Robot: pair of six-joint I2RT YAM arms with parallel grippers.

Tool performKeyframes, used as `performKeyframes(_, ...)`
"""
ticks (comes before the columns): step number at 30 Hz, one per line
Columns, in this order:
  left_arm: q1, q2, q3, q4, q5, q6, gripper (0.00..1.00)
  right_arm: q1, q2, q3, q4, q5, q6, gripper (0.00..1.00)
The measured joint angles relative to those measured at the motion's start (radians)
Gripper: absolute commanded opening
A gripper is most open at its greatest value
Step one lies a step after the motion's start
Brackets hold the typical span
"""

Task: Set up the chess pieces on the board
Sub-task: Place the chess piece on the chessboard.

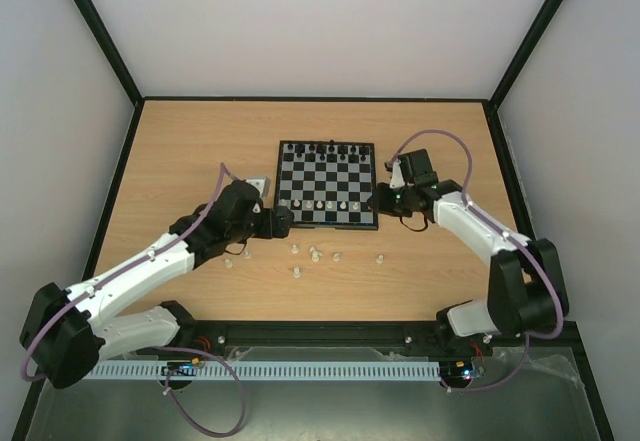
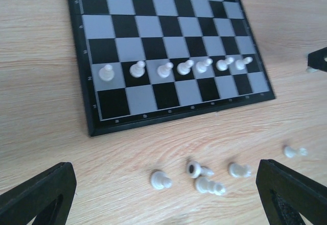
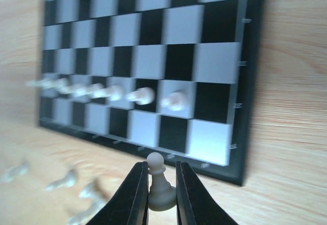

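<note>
Leave the left gripper [image 2: 163, 197] spread wide and empty over the loose white pieces [image 2: 204, 178] on the tabletop by the board's [image 1: 327, 227] near edge. With the right gripper [image 3: 162, 200] clenched on an upside-down pawn [image 3: 156, 165] just off the near right corner, lift over the rim and lower squarely onto what looks like the row's last vacant square.

loose pieces [image 3: 62, 180]: blurred | board [image 2: 140, 98]: far rows cut off

Seeing board [image 1: 326, 183] mid-table with a row of chess pieces [image 1: 320, 204] along its near side, more scattered loose just nearer. Flanked at near corners by left gripper [image 1: 282, 221] and right gripper [image 1: 381, 201].
</note>
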Motion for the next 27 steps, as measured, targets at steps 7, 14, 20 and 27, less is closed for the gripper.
performKeyframes(7, 0.022, -0.090, -0.032, 0.087, 0.179, -0.013, 0.99, 0.050, -0.183, -0.035, 0.064, -0.267, 0.001, 0.09)
performKeyframes(14, 0.051, -0.154, -0.066, 0.180, 0.407, -0.050, 0.99, 0.120, -0.266, -0.043, 0.114, -0.480, 0.023, 0.10)
performKeyframes(20, 0.053, -0.182, -0.075, 0.201, 0.440, -0.061, 0.99, 0.127, -0.272, -0.038, 0.100, -0.386, 0.027, 0.09)
performKeyframes(27, 0.053, -0.201, -0.101, 0.186, 0.425, -0.063, 0.99, 0.127, -0.267, -0.135, 0.149, 0.024, 0.083, 0.09)
